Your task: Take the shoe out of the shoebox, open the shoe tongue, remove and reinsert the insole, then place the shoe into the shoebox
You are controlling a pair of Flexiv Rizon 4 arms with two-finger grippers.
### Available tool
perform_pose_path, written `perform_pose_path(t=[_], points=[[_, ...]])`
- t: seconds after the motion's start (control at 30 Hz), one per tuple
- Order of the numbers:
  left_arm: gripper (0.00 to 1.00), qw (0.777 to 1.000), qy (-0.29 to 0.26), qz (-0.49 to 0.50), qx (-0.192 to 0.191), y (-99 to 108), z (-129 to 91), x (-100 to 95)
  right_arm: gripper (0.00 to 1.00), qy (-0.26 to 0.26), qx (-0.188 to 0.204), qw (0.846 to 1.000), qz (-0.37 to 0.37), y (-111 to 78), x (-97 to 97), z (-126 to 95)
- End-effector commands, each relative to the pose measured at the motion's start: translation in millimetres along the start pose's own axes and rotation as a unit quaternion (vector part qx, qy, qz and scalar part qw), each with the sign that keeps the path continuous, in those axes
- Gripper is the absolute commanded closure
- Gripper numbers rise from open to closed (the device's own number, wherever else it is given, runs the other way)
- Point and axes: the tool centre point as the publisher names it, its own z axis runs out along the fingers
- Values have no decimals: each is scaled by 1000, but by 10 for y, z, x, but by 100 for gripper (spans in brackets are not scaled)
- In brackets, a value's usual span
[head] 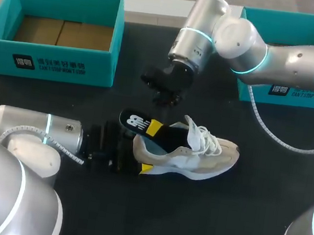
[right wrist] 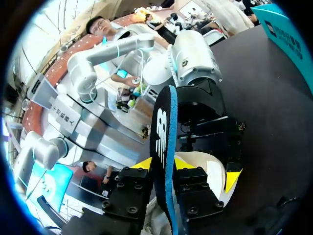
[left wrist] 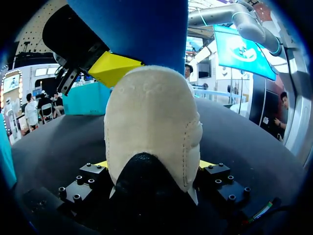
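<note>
A cream sneaker [head: 198, 158] with white laces stands upright on the black table, toe to the right. My left gripper [head: 148, 151] is shut on its heel [left wrist: 151, 132], a yellow tip at each side [left wrist: 154, 166]. A black insole [head: 138, 121] with a white logo and a blue underside [left wrist: 132, 29] sticks up out of the heel opening. My right gripper [head: 153, 125] comes down from the back and is closing on the insole [right wrist: 164, 122], one finger at each face [right wrist: 163, 164]. One of its yellow fingertips [left wrist: 115, 68] shows above the heel.
An open teal shoebox [head: 54, 60] with a brown cardboard floor stands at the back left. A second teal box [head: 299, 95] stands at the back right, partly behind my right arm. A grey cable [head: 281, 142] hangs from that arm over the table.
</note>
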Motion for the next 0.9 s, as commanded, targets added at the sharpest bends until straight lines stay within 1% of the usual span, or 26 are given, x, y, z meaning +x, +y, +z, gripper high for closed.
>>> perform_pose_path(t=[0.03,0.2,0.33,0.4,0.5,0.53,0.63,0.67,0.7,0.8,0.83,0.87,0.9], points=[[100,1000,0,0,-1,2,3,5,100,3,1,1000,-2,20,-22,29],[100,1000,0,0,-1,2,3,5,100,-5,-5,1000,3,32,1,37],[100,1000,0,0,-1,2,3,5,100,-37,-15,999,15,103,63,-70],[100,1000,0,0,-1,2,3,5,100,-74,-45,996,26,198,93,-178],[100,1000,0,0,-1,2,3,5,100,-124,-90,988,16,370,118,-343],[100,1000,0,0,-1,2,3,5,100,-146,-117,982,12,461,128,-425],[100,1000,0,0,-1,2,3,5,100,-181,-166,969,3,631,166,-580],[100,1000,0,0,-1,2,3,5,100,-196,-179,964,-8,729,193,-647],[100,1000,0,0,-1,2,3,5,100,-204,-193,960,0,781,215,-691],[100,1000,0,0,-1,2,3,5,100,-224,-238,945,-14,927,280,-837],[100,1000,0,0,-1,2,3,5,100,-232,-259,937,-22,974,301,-894],[100,1000,0,0,-1,2,3,5,100,-242,-266,933,-17,1014,322,-949],[100,1000,0,0,-1,2,3,5,100,-257,-283,924,-14,1048,342,-1009]])
